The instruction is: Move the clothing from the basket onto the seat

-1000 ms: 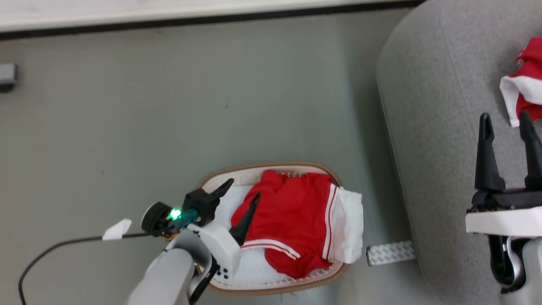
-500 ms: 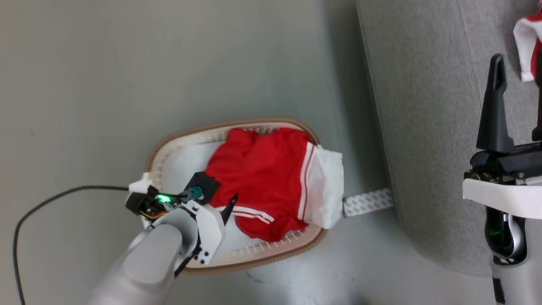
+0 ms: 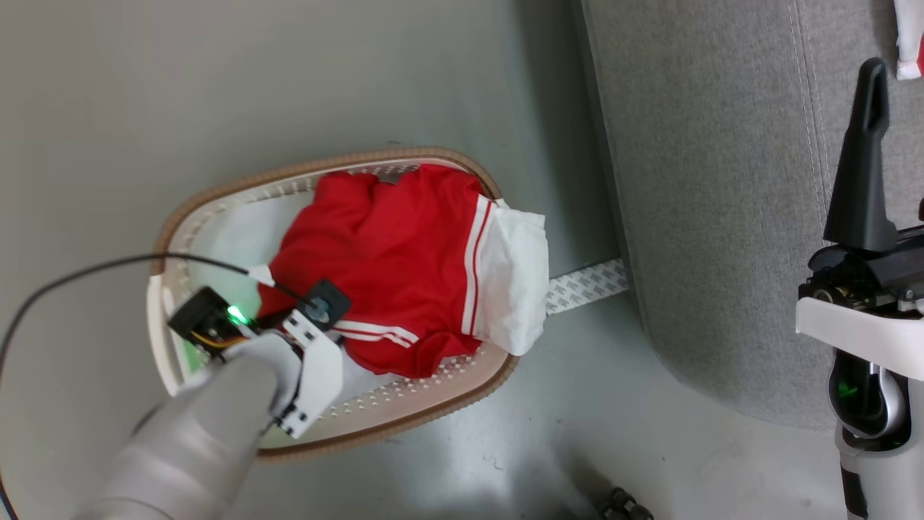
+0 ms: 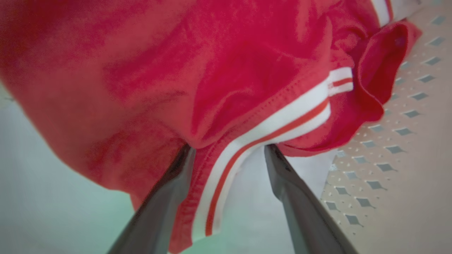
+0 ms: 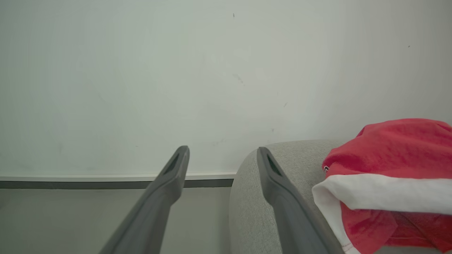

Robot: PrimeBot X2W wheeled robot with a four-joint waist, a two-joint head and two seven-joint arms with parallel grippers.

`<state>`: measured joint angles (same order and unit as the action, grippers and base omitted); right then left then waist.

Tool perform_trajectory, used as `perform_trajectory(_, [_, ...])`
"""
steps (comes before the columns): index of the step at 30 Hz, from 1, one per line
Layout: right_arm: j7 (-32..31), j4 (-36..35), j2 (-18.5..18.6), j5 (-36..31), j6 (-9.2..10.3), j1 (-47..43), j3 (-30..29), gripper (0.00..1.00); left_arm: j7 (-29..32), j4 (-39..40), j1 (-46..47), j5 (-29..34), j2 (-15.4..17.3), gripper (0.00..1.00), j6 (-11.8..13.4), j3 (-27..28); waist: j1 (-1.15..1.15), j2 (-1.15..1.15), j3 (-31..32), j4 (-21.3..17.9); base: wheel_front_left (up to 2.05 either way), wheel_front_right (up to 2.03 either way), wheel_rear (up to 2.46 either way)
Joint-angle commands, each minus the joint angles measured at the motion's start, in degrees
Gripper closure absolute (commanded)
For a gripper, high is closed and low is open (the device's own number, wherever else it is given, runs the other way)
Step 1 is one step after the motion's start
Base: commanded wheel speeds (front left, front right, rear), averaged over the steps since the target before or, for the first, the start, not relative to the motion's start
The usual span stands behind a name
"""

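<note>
The cream basket with a brown rim stands on the floor left of the grey seat. Red clothing with white stripes fills it, and a white panel hangs over the right rim. My left wrist points down into the basket and covers its own fingers. In the left wrist view my left gripper is open, its tips against the clothing, the striped hem between them. My right gripper is open and holds nothing above the seat, beside another red and white garment.
A white patterned strip lies on the floor between basket and seat. A black cable trails from my left wrist over the basket's left rim. A wall with a dark baseboard stands behind the seat. A small dark object sits at the bottom edge.
The head camera has tilted down, shifting the whole picture. My left gripper has dropped into the basket onto the red clothing, its fingers now under the wrist. The right gripper stays open.
</note>
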<state>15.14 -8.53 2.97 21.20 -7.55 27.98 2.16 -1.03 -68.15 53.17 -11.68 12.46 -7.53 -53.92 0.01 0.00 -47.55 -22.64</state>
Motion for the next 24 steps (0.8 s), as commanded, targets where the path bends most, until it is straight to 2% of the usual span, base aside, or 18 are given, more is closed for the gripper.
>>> perform_trajectory(1, [0.00, -0.41, -0.14, 0.46, 0.13, -0.05, -0.13, 0.00, 0.57, -0.87, 1.42, 0.38, 0.86, 0.00, 0.13, -0.38, -0.01, 0.00, -0.94, -0.79, 0.00, 0.00, 0.00])
perform_trajectory(8, [-0.01, -0.77, -0.13, 1.80, 0.13, -0.13, 0.41, 0.00, 5.51, -4.16, 4.02, 2.97, 1.36, 0.00, 0.48, -3.63, -0.01, 0.00, -2.71, -1.60, 0.00, 0.00, 0.00])
perform_trajectory(12, [0.00, -0.38, -0.14, 2.22, 0.13, 0.29, 0.67, 0.00, 5.81, -4.75, 5.03, 3.06, 1.68, 0.00, 0.58, -4.56, -0.01, 0.00, -3.22, -1.92, 0.00, 0.00, 0.00])
perform_trajectory(13, [0.00, -0.29, -0.14, 2.34, 0.13, 0.35, 0.69, 0.00, 5.84, -4.86, 5.14, 2.98, 1.75, 0.03, 0.57, -4.66, -0.01, 0.00, -3.27, -1.99, 0.00, 0.00, 0.00])
perform_trajectory(14, [0.00, -0.17, -0.14, 2.36, 0.13, 0.39, 0.65, 0.00, 5.78, -4.97, 5.25, 2.95, 1.84, 0.55, 0.56, -4.79, -0.01, 0.00, -3.28, -2.03, 0.00, 0.00, 0.00])
perform_trajectory(15, [0.00, -0.05, -0.14, 2.33, 0.13, 0.42, 0.57, 0.00, 5.28, -5.01, 5.37, 2.83, 1.87, 1.00, 0.59, -4.81, -0.01, 0.00, -3.26, -2.03, 0.00, 0.00, 0.00])
perform_trajectory(24, [0.00, 1.41, -0.12, 0.58, 0.13, -0.01, -0.62, 0.00, 1.49, -4.85, 4.88, 1.16, -0.19, 1.00, 0.10, -5.31, -0.01, 0.00, -0.11, -0.11, 0.00, 0.00, 0.00])
